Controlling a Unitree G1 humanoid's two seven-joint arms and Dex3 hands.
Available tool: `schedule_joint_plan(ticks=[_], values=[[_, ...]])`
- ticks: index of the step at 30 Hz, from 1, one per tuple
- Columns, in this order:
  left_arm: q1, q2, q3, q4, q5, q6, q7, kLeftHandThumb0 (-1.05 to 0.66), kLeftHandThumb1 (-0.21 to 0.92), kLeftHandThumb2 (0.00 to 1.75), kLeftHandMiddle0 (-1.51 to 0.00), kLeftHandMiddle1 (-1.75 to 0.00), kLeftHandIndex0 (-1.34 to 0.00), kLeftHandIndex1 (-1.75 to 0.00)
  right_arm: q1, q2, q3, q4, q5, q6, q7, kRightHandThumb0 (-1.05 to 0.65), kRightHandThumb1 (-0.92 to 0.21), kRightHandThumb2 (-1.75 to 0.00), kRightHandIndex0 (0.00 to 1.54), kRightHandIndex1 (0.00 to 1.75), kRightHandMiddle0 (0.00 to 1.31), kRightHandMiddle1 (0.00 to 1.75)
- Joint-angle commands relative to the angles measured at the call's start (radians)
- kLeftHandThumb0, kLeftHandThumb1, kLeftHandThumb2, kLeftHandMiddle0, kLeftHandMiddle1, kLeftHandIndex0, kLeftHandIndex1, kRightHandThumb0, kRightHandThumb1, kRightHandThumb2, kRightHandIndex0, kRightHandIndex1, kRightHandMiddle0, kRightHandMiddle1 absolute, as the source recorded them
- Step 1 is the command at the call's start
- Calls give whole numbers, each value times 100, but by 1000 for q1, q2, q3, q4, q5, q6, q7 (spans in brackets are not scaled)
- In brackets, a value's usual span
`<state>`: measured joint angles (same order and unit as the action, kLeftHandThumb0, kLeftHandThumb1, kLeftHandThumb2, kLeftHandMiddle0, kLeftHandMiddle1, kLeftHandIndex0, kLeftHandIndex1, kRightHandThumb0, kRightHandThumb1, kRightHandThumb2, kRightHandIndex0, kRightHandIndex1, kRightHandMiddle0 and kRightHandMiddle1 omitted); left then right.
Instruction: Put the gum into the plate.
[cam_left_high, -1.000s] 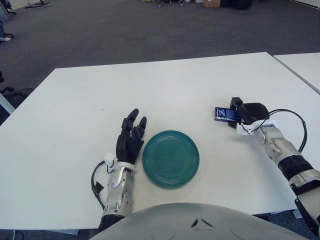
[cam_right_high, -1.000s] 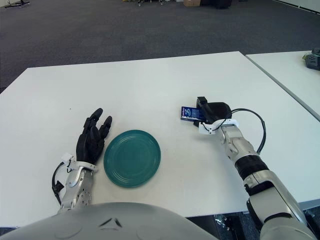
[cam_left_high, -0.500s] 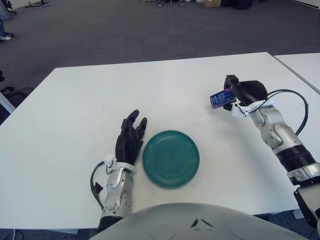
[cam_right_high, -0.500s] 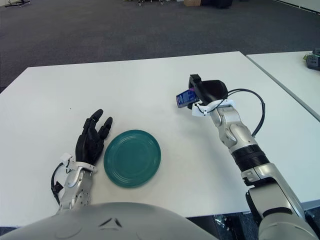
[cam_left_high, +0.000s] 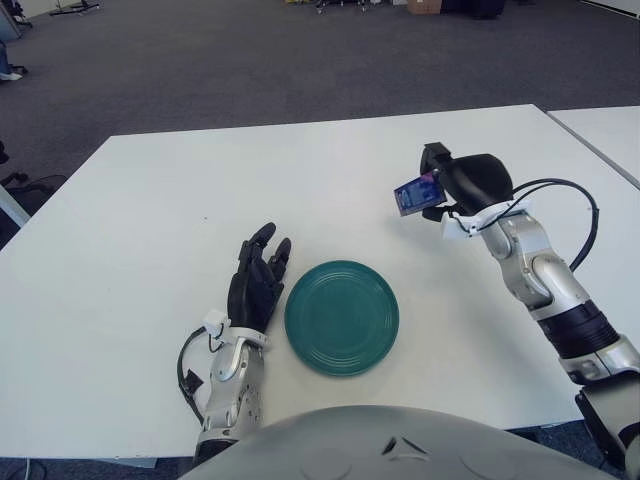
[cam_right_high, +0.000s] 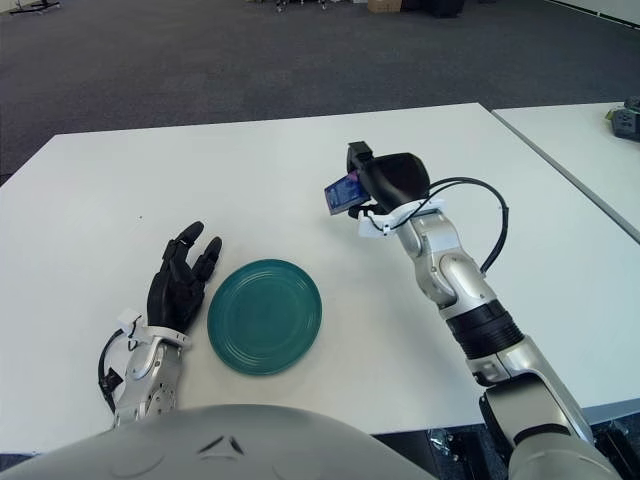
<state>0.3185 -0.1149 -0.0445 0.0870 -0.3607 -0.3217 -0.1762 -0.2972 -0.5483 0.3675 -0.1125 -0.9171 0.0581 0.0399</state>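
While aloft: flat gum pkt (cam_left_high: 415, 193), R fingers (cam_left_high: 436, 165).

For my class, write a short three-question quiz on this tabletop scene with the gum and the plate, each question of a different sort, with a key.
1. True or false: the gum pack already lies in the green plate.
2. Which robot hand holds the gum? A) left robot hand B) right robot hand C) neither
3. Fill in: the left robot hand shows open beside the plate's ____ side.

Key
1. False: the right robot hand holds the gum up above the white table, beyond and to the right of the plate, which holds nothing.
2. B
3. left
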Motion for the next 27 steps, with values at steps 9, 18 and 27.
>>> schedule_joint_plan(ticks=[9, 18, 27], values=[[45, -47, -7, -3, 18, 35, 40, -105, 92, 96, -47, -1, -6, -90, 16, 46, 39, -102, -15, -41, 106, -46, -39, -123, 101, 175, 56, 175], [50, -49, -13, -12, 24, 35, 47, -105, 92, 96, -46, -1, -3, -88, 57, 53, 72, -181, -29, -113, 151, -45, -42, -119, 102, 175, 53, 175], [58, -54, -18, -17, 18, 35, 53, -105, 92, 96, -43, 0, -2, -87, 101, 86, 103, -302, -34, -115, 279, -44, -45, -114, 98, 175, 51, 175]])
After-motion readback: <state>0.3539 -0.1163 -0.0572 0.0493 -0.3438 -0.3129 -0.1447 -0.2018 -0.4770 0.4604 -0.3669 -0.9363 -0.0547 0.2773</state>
